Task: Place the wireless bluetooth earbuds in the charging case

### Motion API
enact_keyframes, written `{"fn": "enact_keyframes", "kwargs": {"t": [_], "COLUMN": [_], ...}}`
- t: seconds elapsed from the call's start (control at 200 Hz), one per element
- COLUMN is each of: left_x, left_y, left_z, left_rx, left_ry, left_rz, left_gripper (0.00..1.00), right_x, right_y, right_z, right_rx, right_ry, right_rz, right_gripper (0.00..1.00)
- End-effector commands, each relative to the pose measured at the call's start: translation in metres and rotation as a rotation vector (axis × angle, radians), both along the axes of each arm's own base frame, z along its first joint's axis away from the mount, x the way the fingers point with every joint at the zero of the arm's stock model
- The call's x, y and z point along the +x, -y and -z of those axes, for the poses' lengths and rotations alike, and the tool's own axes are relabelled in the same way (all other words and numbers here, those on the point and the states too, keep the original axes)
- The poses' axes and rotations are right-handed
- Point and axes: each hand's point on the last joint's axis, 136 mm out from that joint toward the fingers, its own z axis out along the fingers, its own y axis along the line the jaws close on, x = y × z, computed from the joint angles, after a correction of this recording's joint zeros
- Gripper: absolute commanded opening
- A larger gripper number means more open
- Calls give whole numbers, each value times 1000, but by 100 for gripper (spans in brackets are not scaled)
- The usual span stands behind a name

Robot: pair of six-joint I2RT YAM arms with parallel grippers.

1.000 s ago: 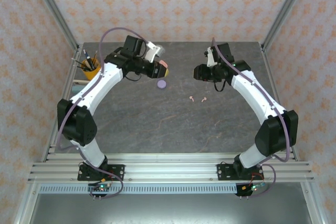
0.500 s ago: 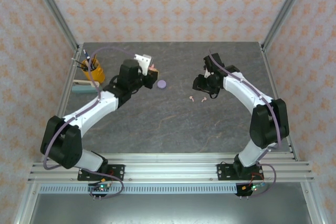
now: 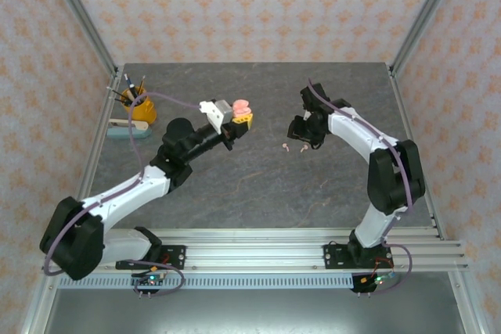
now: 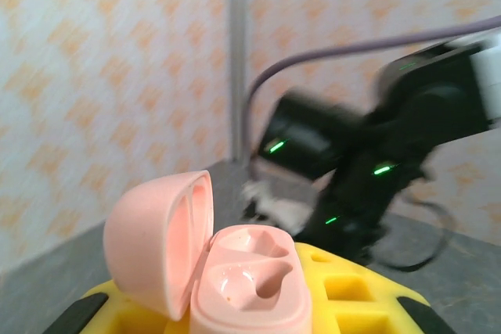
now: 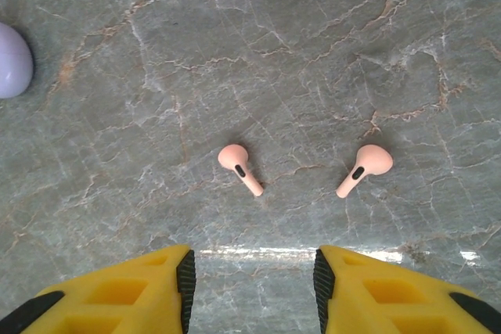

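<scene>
My left gripper (image 3: 241, 117) is shut on an open salmon-pink charging case (image 4: 250, 279) and holds it above the table. The case's lid (image 4: 156, 240) stands up on the left, and both wells are empty. Two salmon-pink earbuds (image 5: 239, 166) (image 5: 364, 164) lie apart on the grey table, stems pointing toward my right gripper (image 5: 254, 291). That gripper is open, its yellow fingers (image 5: 117, 295) just short of the buds with nothing between them. From above, the buds (image 3: 286, 146) (image 3: 302, 149) lie just in front of the right gripper (image 3: 301, 132).
A lilac round case (image 5: 12, 60) sits on the table left of the buds. A yellow cup of pens (image 3: 138, 104) and a pale flat object (image 3: 125, 129) stand at the table's left edge.
My left arm has raised the pink case a little, over much the same spot of the table. My right gripper has come nearer, close over the two pink buds.
</scene>
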Motion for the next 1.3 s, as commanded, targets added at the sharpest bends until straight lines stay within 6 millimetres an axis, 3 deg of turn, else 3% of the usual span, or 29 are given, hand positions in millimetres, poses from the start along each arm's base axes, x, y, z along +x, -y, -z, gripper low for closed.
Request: {"fn": "enact_keyframes", "kwargs": {"t": [0.0, 0.2, 0.405, 0.551, 0.826, 1.296], "left_x": [-19, -25, -8, 3, 20, 28], "left_y": [6, -2, -9, -12, -28, -24], "left_z": [-13, -10, -4, -2, -21, -22], "left_rx": [58, 91, 86, 67, -121, -146], "left_ry": [116, 139, 143, 151, 152, 131], "left_rz": [34, -18, -112, -146, -154, -126], "left_gripper": [0, 0, 0, 0, 0, 0], "right_x": [8, 17, 20, 17, 7, 19], "right_y": [0, -9, -24, -23, -19, -31], "right_z": [-1, 3, 14, 27, 46, 61], "right_rx": [-42, -83, -174, -233, -283, -290], "right_ry": [2, -7, -53, -99, -164, -178], "right_rz": [3, -53, -167, -226, -284, -305], "right_gripper": [46, 45, 43, 43, 42, 42]}}
